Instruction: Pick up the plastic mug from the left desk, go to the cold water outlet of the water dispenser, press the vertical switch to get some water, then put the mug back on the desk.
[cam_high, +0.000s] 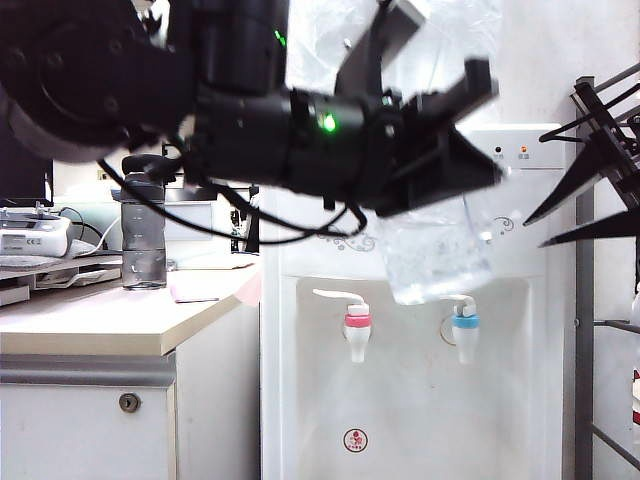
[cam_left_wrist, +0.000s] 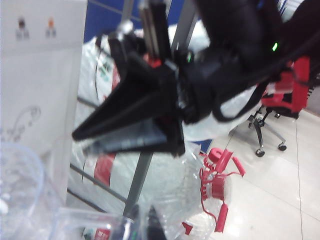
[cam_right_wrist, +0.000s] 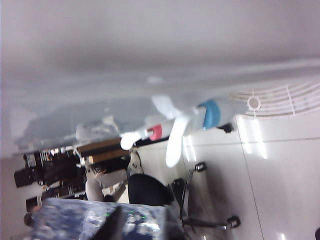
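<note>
Plastic mug (cam_high: 437, 262) is off the left desk (cam_high: 110, 320), clamped in our left gripper (cam_high: 470, 150) just above the cold water outlet (cam_high: 465, 325). Right gripper (cam_high: 590, 190) waits beside the water dispenser (cam_high: 400, 400), jaws spread. Pressing, filling and returning remain.

Plastic mug (cam_high: 440, 255) hangs just above the cold water outlet (cam_high: 465, 330); open alcove room lies below both taps.
</note>
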